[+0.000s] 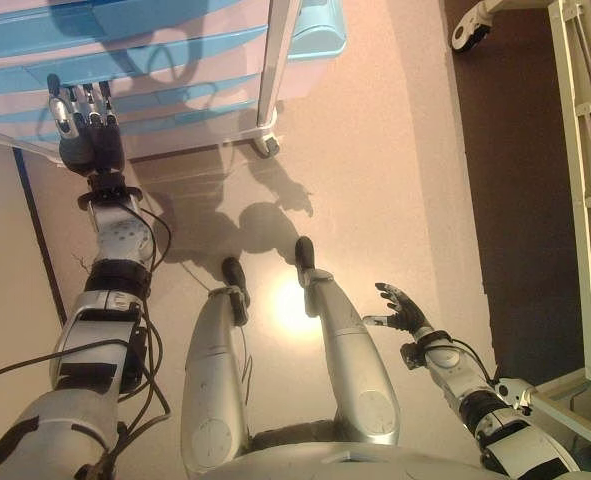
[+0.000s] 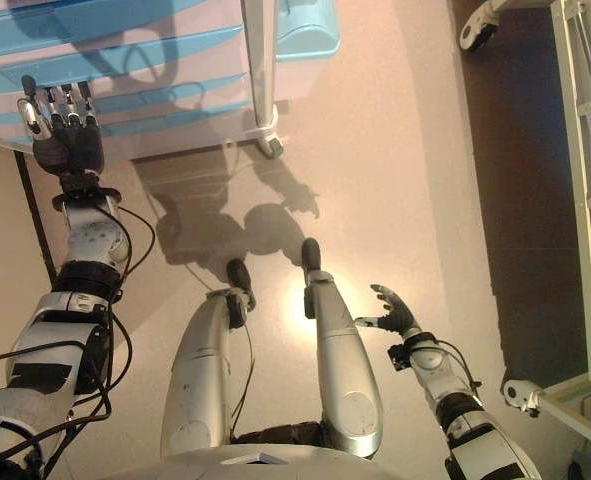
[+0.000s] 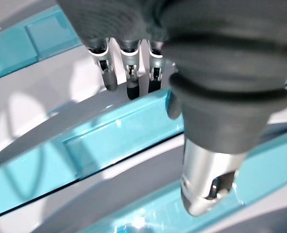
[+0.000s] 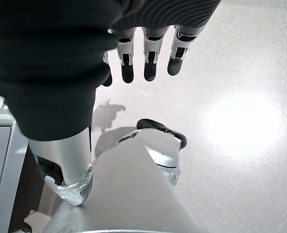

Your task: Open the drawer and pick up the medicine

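Observation:
A white cart with several light blue drawer fronts (image 1: 145, 60) stands ahead at the upper left. All drawers look closed. My left hand (image 1: 83, 125) is raised in front of the lower drawers with straight fingers, its fingertips (image 3: 128, 90) close to a blue drawer front (image 3: 109, 136); I cannot tell if they touch. My right hand (image 1: 400, 310) hangs low at the right over the floor, fingers relaxed and empty. No medicine is visible.
The cart has a white post with a caster wheel (image 1: 266, 143). A white metal frame (image 1: 590, 150) runs along the right side, with another caster (image 1: 467, 35) at the top right on darker floor. Pale floor lies between.

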`<state>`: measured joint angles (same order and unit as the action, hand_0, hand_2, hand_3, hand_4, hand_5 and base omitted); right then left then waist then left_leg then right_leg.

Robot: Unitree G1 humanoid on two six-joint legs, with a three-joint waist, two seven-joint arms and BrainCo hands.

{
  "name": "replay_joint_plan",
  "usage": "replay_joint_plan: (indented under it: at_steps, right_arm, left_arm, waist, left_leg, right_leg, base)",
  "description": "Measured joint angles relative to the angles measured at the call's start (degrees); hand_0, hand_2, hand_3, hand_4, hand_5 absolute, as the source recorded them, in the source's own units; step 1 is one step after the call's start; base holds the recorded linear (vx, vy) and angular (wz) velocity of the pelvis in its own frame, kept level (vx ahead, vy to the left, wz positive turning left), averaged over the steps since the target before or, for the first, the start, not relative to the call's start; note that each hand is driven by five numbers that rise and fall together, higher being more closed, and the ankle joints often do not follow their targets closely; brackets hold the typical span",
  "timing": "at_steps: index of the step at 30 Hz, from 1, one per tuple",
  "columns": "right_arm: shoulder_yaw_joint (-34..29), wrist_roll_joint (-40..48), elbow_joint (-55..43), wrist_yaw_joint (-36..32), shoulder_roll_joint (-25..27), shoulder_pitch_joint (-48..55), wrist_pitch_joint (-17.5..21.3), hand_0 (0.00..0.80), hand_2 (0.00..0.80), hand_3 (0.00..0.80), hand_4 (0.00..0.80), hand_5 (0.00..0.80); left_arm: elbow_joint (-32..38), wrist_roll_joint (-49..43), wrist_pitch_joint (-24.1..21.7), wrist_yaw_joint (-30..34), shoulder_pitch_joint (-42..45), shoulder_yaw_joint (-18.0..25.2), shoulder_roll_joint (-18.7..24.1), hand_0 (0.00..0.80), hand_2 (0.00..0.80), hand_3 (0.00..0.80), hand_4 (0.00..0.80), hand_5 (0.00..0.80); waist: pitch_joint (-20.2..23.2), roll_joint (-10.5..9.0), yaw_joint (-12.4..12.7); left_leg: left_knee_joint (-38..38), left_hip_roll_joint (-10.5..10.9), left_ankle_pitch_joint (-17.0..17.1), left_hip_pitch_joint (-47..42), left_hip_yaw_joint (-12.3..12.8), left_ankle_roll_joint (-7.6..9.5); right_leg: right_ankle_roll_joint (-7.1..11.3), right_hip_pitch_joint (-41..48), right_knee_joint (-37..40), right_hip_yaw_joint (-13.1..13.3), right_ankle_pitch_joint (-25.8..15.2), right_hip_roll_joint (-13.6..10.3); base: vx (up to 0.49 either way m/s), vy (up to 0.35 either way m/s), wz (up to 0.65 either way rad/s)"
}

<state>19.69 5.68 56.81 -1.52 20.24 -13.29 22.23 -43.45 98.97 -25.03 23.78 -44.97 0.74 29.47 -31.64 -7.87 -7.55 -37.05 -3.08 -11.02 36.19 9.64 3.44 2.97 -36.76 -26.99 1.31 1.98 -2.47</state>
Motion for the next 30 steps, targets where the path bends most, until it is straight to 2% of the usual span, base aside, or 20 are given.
replay_joint_plan:
  at_steps: [4,12,21,22,23,24,25,30]
  right_arm:
    - [0.63,-0.01,0.0,0.15,0.41,0.14,0.02,0.0,0.0,0.0,0.0,0.0]
    - [1.46,-0.04,-0.89,0.18,1.33,0.67,0.07,0.0,0.0,0.0,0.0,0.0]
    - [1.43,-0.03,-1.11,0.19,1.39,1.81,0.05,0.0,0.0,0.0,0.0,0.0]
    - [1.44,-0.03,-1.08,0.2,1.39,1.9,0.05,0.0,0.0,0.0,0.0,0.0]
    - [1.45,-0.03,-0.98,0.2,1.39,1.94,0.03,0.0,0.0,0.0,0.0,0.0]
    - [1.48,-0.04,-0.97,0.19,1.39,1.96,0.02,0.0,0.0,0.0,0.0,0.0]
    - [1.49,-0.04,-0.99,0.15,1.39,2.0,0.02,0.0,0.0,0.0,0.0,0.0]
    - [1.48,-0.03,-0.93,-0.02,1.38,2.18,0.05,0.0,0.0,0.0,0.0,0.0]
  left_arm:
    - [-0.01,0.71,0.17,-1.36,-1.51,-0.56,0.62,0.0,0.0,0.0,0.0,0.0]
    - [0.87,2.43,2.4,1.12,-1.78,-1.08,0.51,0.0,0.0,0.0,0.0,0.0]
    - [1.04,3.78,4.85,0.62,-0.63,-1.08,0.52,0.0,0.0,0.0,0.0,0.0]
    - [1.04,4.76,5.63,0.9,-0.44,-1.13,0.51,0.11,0.11,0.11,0.11,0.11]
    - [1.02,5.38,6.4,1.14,-0.04,-1.15,0.51,0.515,0.515,0.515,0.515,0.515]
    - [0.95,6.68,7.17,1.97,0.58,-1.21,0.5,0.737,0.737,0.737,0.737,0.737]
    - [0.94,7.64,7.8,3.11,1.11,-1.23,0.46,0.8,0.8,0.8,0.8,0.8]
    - [0.65,11.76,9.11,11.57,4.24,-1.56,0.1,0.8,0.8,0.8,0.8,0.8]
  waist:
    - [0.0,0.0,-0.18]
    - [-0.01,-0.11,0.16]
    - [0.01,-0.14,-0.09]
    - [0.01,-0.14,-0.1]
    - [0.01,-0.14,-0.09]
    - [0.01,-0.14,-0.11]
    - [0.01,-0.14,-0.14]
    - [0.01,-0.14,-0.17]
  left_leg:
    - [-0.19,0.04,0.06,0.29,-0.08,0.1]
    - [0.61,0.21,0.6,0.34,-0.15,0.24]
    - [0.92,0.42,0.85,-0.89,-0.58,0.29]
    - [1.19,0.55,1.0,-1.16,-0.59,0.32]
    - [1.44,0.64,1.09,-1.55,-0.59,0.32]
    - [1.54,0.62,1.11,-2.01,-0.7,0.29]
    - [1.66,0.61,1.13,-2.2,-0.8,0.26]
    - [2.57,0.67,1.28,-2.64,-1.04,0.11]
  right_leg:
    - [-0.01,-0.19,-0.13,-0.02,0.0,-0.06]
    - [0.25,-0.34,-0.04,-0.09,-0.18,-0.41]
    - [0.28,1.09,0.05,-0.37,-0.18,-0.7]
    - [0.28,1.37,0.15,-0.4,-0.19,-0.8]
    - [0.28,1.74,0.32,-0.4,-0.2,-0.85]
    - [0.28,2.27,0.49,-0.47,-0.2,-0.83]
    - [0.27,2.54,0.67,-0.61,-0.2,-0.82]
    - [0.23,3.11,1.59,-0.89,-0.24,-0.81]
  base:
    - [0.0,0.0,0.0]
    - [-0.009,-0.002,0.02]
    - [-0.056,-0.058,0.03]
    - [-0.032,-0.086,0.05]
    - [-0.03,-0.07,0.05]
    - [-0.028,-0.068,0.04]
    - [-0.027,-0.06,0.03]
    - [-0.03,-0.051,0.02]
